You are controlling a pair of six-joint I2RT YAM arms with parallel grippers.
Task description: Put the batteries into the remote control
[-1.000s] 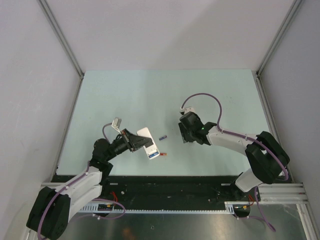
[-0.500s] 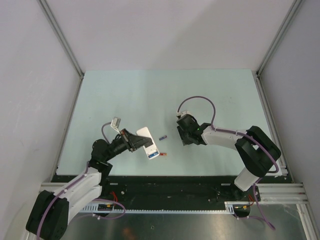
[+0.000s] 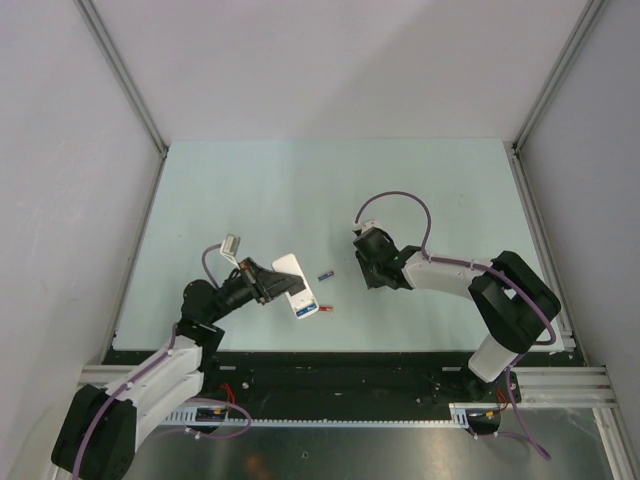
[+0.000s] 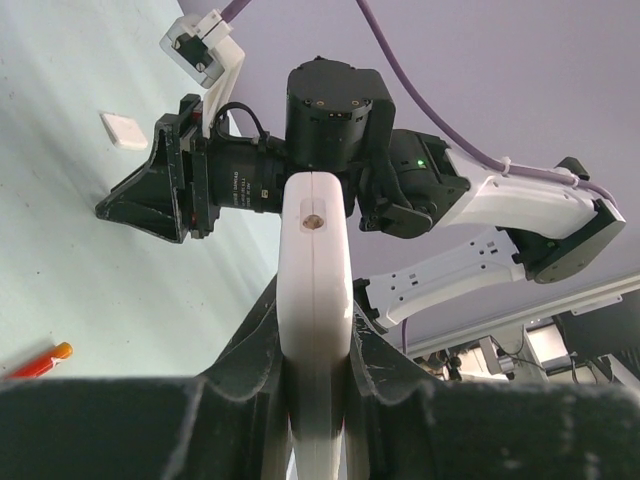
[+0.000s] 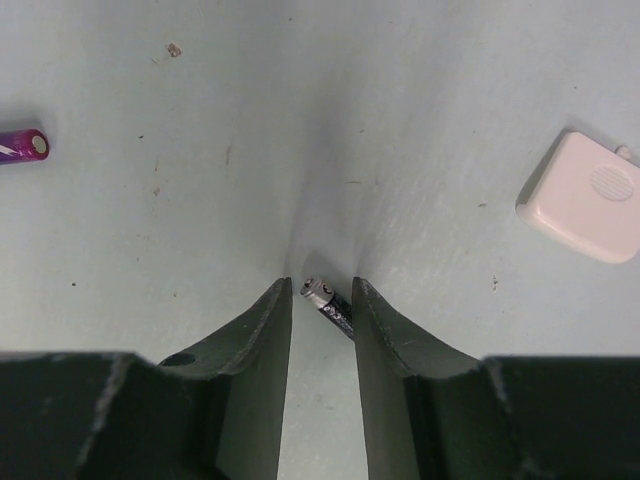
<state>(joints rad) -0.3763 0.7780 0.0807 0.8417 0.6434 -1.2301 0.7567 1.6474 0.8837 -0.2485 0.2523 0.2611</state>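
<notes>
My left gripper (image 3: 281, 285) is shut on the white remote control (image 3: 296, 283), which it holds broad side up above the table. Something bright blue (image 3: 301, 311) shows at the remote's near end. A red battery (image 3: 326, 309) lies just right of it, and a dark blue-purple battery (image 3: 324, 274) lies a little farther back. My right gripper (image 5: 320, 290) points down at the table with its jaws narrow around a grey-silver battery (image 5: 328, 300). That battery leans on the right finger (image 5: 385, 330), and a gap remains at the left finger.
A small white rounded cover (image 5: 582, 197) lies on the table to the right of my right gripper, and it also shows in the left wrist view (image 4: 124, 131). The purple battery (image 5: 20, 145) lies far to the left. Walls surround the pale green table (image 3: 300, 180).
My right gripper has shifted slightly left and its jaws have narrowed around the grey-silver battery. The left arm and the remote have stayed put.
</notes>
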